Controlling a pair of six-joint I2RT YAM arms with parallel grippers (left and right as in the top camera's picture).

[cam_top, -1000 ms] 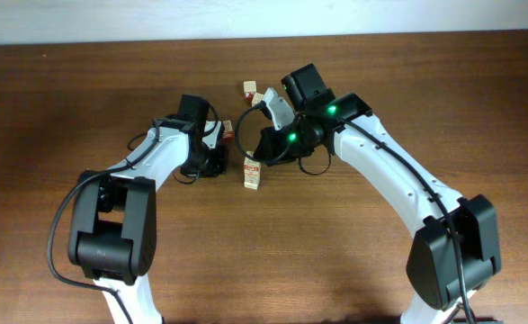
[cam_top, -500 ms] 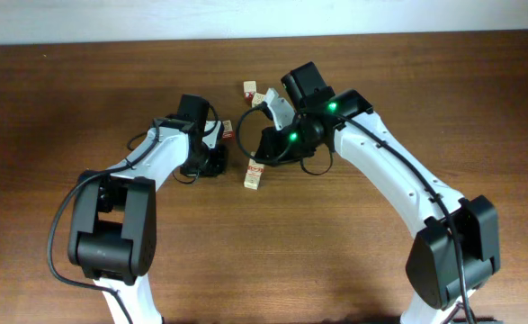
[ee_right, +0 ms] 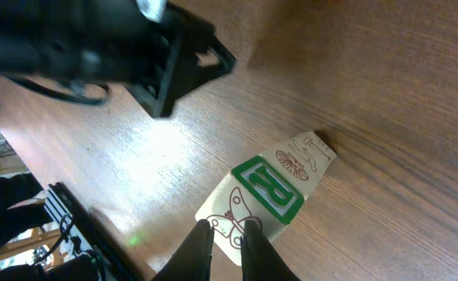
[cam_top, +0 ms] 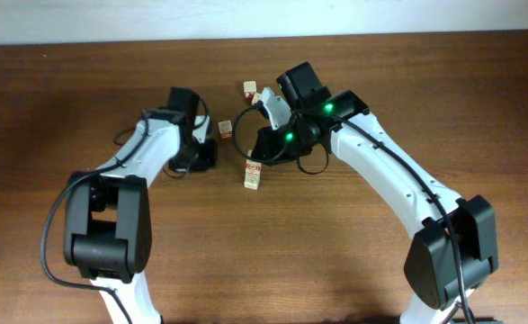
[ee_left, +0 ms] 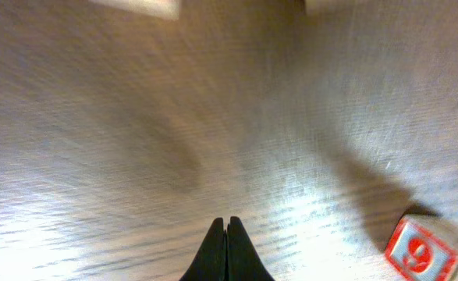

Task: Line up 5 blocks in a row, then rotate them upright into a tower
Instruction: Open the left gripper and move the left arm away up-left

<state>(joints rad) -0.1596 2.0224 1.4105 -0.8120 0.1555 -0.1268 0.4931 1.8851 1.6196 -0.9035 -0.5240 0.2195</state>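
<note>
right gripper [ee_right: 227, 234]: fingers a crack apart, tips at the butterfly side of the r block [ee_right: 269, 191] — lined up to turn it, we judge; we can't tell if they touch.
left gripper [ee_left: 227, 238]: pressed together, empty — left of the r block, out of the way.
9 block [ee_left: 417, 251]: loose, left of the r block, near the left gripper.

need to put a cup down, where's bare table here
Free: the front strip of table between the left arm and right arm, plus the far left and right edges. Crowded: back middle, around the blocks.
</note>
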